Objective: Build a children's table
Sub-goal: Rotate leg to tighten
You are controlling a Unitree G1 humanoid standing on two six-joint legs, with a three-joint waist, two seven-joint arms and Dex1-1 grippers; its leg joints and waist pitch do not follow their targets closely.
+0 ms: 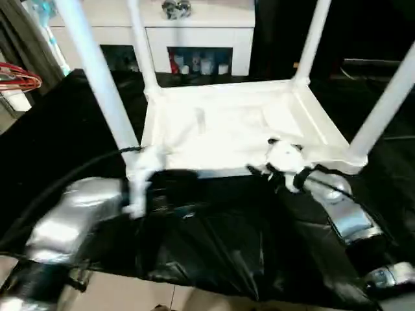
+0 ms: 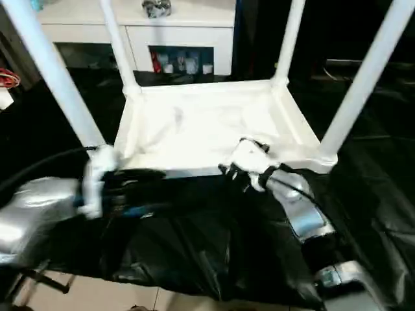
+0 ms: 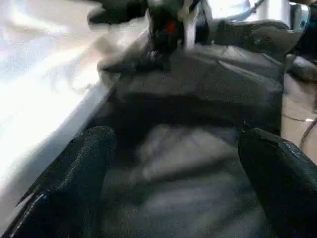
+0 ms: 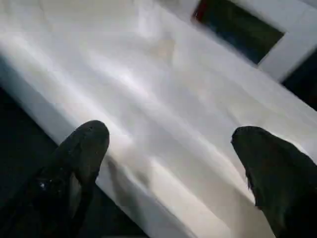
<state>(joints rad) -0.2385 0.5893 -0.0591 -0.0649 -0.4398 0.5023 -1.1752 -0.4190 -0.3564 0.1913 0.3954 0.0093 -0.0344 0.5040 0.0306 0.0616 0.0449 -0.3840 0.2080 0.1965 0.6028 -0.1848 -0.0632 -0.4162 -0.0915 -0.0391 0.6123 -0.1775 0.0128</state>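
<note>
- Looking from my left: left gripper (image 3: 168, 163) sits over the black plastic sheet (image 1: 214, 246), just beside the near-left corner of the table; fingers (image 3: 74, 168) spread wide apart, nothing between them.
- I see the children's table (image 1: 227, 126) lying upside down on the sheet, ribbed underside up, all four legs (image 1: 97, 78) standing in the corner sockets and pointing up out of view.
- Table sits in front of a white cabinet (image 1: 194, 32), apart from it.
- Right gripper (image 4: 173, 148) is at the near rim of the top, toward the near-right leg (image 1: 382, 110); its two fingers gape on either side of the rim, not closed on it. I can't tell if they touch the plastic.
- Handling, my guess: hollow moulded plastic, so light for its bulk, stiff enough to lift by the rim, not fragile.
- Surface looks smooth and glossy, so I expect it to be slippery in bare fingers; the sheet underneath likely lets it slide too.
- Legs are long and tapered; pulling one high up gives leverage that could twist it in the socket or tip the whole thing.
- Best hold, I judge: the raised rim of the top, or a leg low down right at its socket, one gripper per side for flipping.
- Step left looks like turning it onto its feet.
</note>
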